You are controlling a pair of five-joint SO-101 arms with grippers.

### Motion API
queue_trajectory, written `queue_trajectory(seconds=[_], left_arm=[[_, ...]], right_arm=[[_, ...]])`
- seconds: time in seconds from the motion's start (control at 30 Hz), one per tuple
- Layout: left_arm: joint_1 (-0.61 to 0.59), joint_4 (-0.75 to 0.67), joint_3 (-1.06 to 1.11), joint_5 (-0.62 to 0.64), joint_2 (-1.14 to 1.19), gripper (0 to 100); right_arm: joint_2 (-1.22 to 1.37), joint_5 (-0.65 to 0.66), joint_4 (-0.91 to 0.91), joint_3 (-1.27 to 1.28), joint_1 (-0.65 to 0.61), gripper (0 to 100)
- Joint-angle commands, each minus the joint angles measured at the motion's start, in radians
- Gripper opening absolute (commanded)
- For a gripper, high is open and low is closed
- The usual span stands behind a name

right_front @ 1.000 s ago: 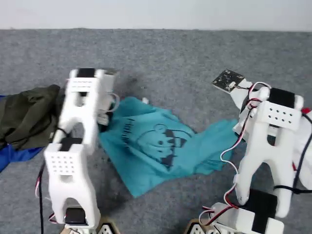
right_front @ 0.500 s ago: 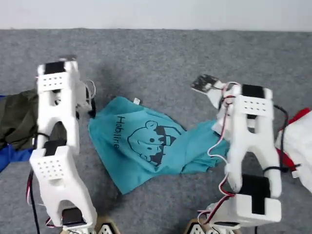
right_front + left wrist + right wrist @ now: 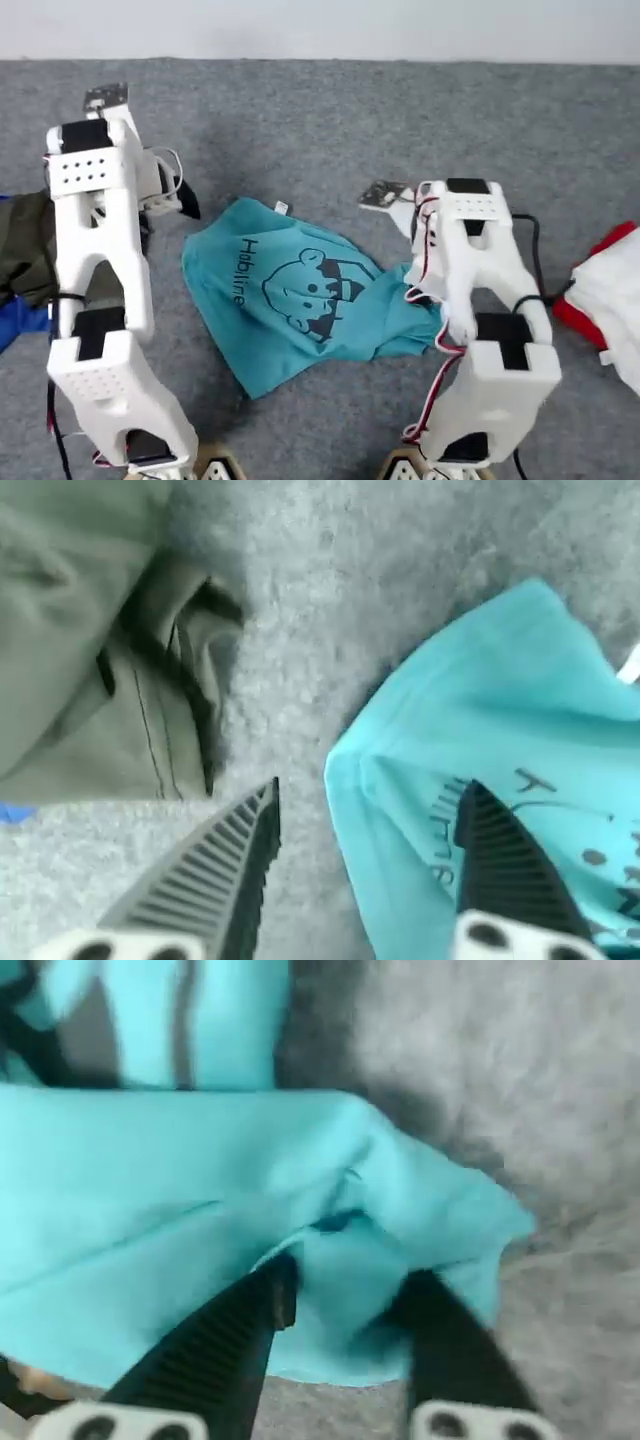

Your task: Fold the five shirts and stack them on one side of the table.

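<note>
Teal shirt (image 3: 300, 300), edges beneath open left tool (image 3: 372, 790) and closing right tool (image 3: 352, 1272)

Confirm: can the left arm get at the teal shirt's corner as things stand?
Probably yes: the left gripper is open over a corner of the teal shirt, nothing lies between them, and the olive shirt lies apart.

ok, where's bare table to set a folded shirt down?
Best: the far strip of table between the teal shirt and the back wall, bare. Smaller patch in front of that shirt, between the arm bases. Crowded: left edge, olive shirt and blue shirt; right edge, white and red pile.
</note>
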Motion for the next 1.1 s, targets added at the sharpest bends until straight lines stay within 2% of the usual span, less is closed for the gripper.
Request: queue_trajectory(seconds=[0.0,0.13,0.3,0.43,0.57,0.7,0.77,0.93,1.0,1.07], left_arm=[[-0.002,0.029,0.07,-0.006,-0.081,27],[-0.002,0.029,0.117,-0.006,-0.083,27],[-0.002,0.029,0.125,-0.006,-0.083,27],[-0.002,0.029,0.127,-0.006,-0.081,27],[0.015,0.029,0.127,-0.008,-0.081,27],[0.066,0.029,0.127,-0.008,-0.081,27],[0.091,0.029,0.127,-0.008,-0.081,26],[0.152,0.029,0.127,-0.008,-0.081,26],[0.17,0.029,0.127,-0.008,-0.081,26],[0.186,0.029,0.127,-0.008,-0.081,26]], right_arm=[[-0.005,-0.011,0.018,-0.074,0.056,0.7],[-0.067,-0.008,0.131,-0.141,0.082,0.8],[-0.156,0.011,0.409,-0.15,0.09,0.8],[-0.28,0.084,0.406,-0.015,0.153,0.8],[-0.444,0.233,0.409,0.198,0.173,0.8],[-0.651,0.278,0.403,0.445,0.177,1.6],[-0.746,0.279,0.401,0.482,0.179,7.2],[-0.995,0.282,0.403,0.439,0.179,30.7],[-1.081,0.282,0.397,0.384,0.166,35.8],[-1.144,0.279,0.351,0.333,0.136,36.2]])
